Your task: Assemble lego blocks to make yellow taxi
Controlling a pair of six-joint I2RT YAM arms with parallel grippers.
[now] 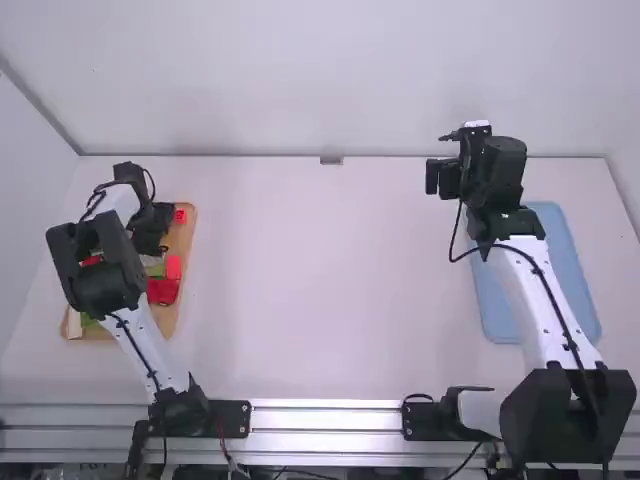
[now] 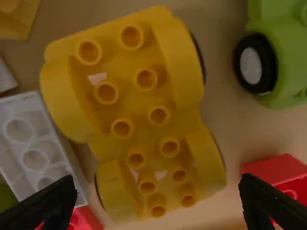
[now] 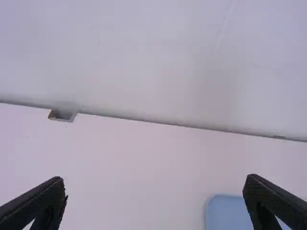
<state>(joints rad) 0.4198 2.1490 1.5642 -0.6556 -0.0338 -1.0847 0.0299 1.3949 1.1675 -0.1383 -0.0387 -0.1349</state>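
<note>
My left gripper [image 1: 150,225] is low over the wooden tray of blocks at the far left. In the left wrist view the left gripper [image 2: 158,203] stands open, its two fingers wide apart on either side of the front of a yellow car base [image 2: 140,128]. That base has wheels and studs on top, and nothing is gripped. Beyond the table's middle, at the right, my right gripper [image 1: 445,160] is raised; in the right wrist view the right gripper [image 3: 156,201] is open with nothing between its fingers.
Around the yellow base lie a white brick [image 2: 36,143], a green wheeled piece [image 2: 283,48] and a red brick [image 2: 278,170]. The wooden tray [image 1: 186,235] holds them. A blue tray [image 1: 565,250] lies beside the right arm.
</note>
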